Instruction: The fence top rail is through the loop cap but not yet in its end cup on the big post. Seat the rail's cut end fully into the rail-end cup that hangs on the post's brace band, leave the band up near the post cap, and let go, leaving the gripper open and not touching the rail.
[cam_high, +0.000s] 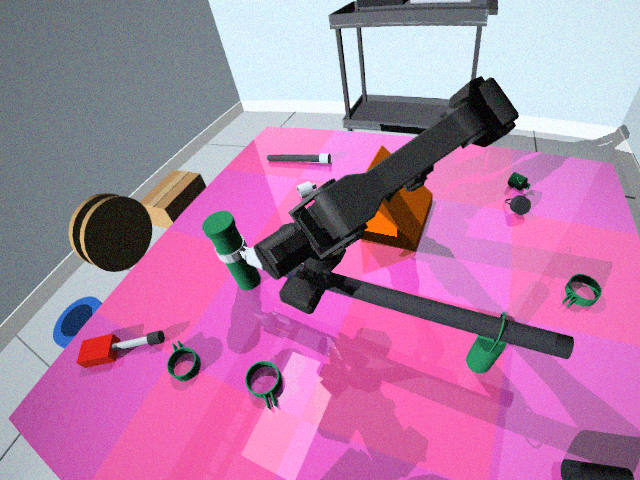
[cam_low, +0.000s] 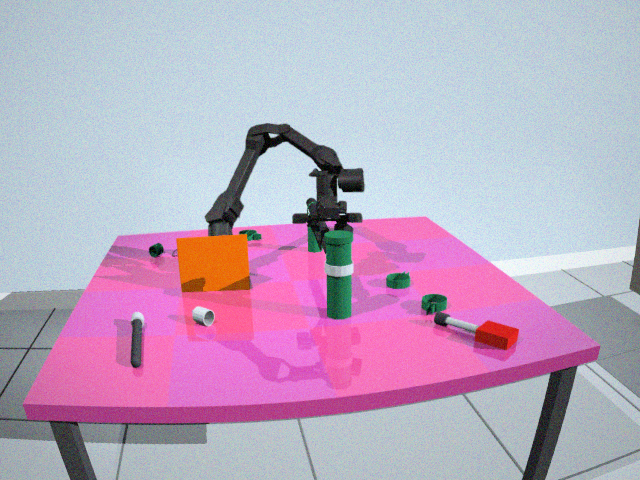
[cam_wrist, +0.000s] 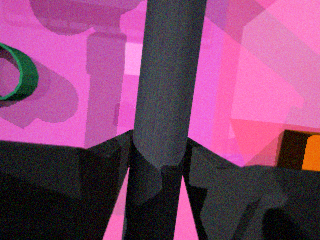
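Two fingers (cam_high: 306, 281) (cam_low: 326, 227) pinch your dark rail (cam_high: 444, 310) (cam_wrist: 170, 75), partly spread around its width; beyond them, your big green post (cam_high: 231, 253) (cam_low: 339, 289) stands upright, its white band (cam_high: 232, 254) (cam_low: 339, 269) below the cap.

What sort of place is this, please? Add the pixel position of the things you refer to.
Probably a workshop or robot practice room: a robot arm (cam_high: 413, 160) (cam_low: 297, 139) works over a pink table (cam_high: 206, 413) (cam_low: 129, 415), beside a toy-like mallet (cam_high: 97, 351) (cam_low: 497, 334) and a metal cart (cam_high: 408, 19).

Two table-wide views, wrist close-up downward.
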